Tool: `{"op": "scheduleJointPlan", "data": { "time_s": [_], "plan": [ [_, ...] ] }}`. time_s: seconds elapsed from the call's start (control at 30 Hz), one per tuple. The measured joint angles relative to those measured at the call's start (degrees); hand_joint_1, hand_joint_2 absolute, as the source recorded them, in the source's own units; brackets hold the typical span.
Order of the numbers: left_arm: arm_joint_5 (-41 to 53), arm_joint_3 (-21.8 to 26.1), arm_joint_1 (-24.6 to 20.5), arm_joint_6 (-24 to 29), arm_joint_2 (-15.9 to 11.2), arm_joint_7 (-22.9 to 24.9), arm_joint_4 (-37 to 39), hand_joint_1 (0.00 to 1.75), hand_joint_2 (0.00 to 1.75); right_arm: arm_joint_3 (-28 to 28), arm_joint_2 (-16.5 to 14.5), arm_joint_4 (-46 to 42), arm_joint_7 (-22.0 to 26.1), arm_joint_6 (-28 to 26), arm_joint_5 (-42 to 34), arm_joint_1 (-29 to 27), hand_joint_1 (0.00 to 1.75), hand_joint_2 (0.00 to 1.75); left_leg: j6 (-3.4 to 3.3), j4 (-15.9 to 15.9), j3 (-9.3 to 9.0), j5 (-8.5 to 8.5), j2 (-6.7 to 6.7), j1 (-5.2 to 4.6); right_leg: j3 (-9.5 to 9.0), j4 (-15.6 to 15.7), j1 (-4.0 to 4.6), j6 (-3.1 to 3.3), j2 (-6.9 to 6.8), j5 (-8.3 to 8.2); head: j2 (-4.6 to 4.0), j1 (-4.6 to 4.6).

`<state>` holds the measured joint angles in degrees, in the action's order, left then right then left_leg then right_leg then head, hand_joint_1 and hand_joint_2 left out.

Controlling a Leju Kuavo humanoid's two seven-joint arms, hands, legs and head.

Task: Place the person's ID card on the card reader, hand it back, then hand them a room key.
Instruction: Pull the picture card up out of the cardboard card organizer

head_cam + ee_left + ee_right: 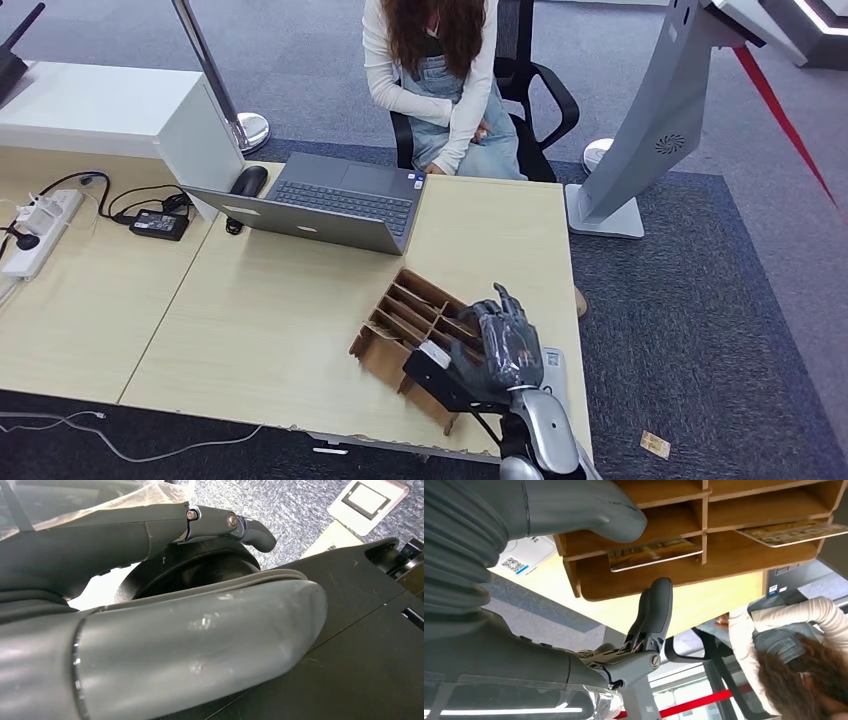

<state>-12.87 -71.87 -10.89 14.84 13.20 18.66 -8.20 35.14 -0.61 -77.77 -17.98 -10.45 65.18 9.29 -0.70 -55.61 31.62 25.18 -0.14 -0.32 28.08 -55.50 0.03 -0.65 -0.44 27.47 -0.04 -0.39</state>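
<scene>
A wooden card organizer [400, 318] with several slots lies near the table's front right corner. My right hand [505, 340] hovers over its right end, fingers apart, holding nothing. In the right wrist view the thumb [574, 510] and a dark finger [655, 607] flank the organizer [674, 577], whose slots hold two yellowish key cards [654, 554] [794, 532]. A white flat device with a QR label [553, 362] [521, 560] lies beside the hand at the table's right edge. My left hand [190, 645] hangs low, with its finger straight and nothing in it.
A person [440, 70] sits in a black chair beyond the table [280, 310], hands in lap. An open laptop [330, 205] stands at the far edge, a mouse [248, 181] beside it. A power strip [40, 225] and cables lie at the left. A grey kiosk stand [650, 130] rises at the right.
</scene>
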Motion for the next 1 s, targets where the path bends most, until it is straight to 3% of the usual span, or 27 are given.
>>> {"op": "scheduleJointPlan", "data": {
  "time_s": [1.0],
  "plan": [
    [0.0, 0.2, 0.0, 0.6, 0.0, 0.2, 0.0, 0.00, 0.00, -1.7, 0.0, 0.0, 0.5, -1.2, 0.7, -0.3, 0.87, 1.75, 0.00, 0.0, 0.00, 0.00, 0.00, 0.00, 0.00, 0.0, 0.00, 0.00, 0.00, 0.00, 0.00, 0.00]
  ]
}}
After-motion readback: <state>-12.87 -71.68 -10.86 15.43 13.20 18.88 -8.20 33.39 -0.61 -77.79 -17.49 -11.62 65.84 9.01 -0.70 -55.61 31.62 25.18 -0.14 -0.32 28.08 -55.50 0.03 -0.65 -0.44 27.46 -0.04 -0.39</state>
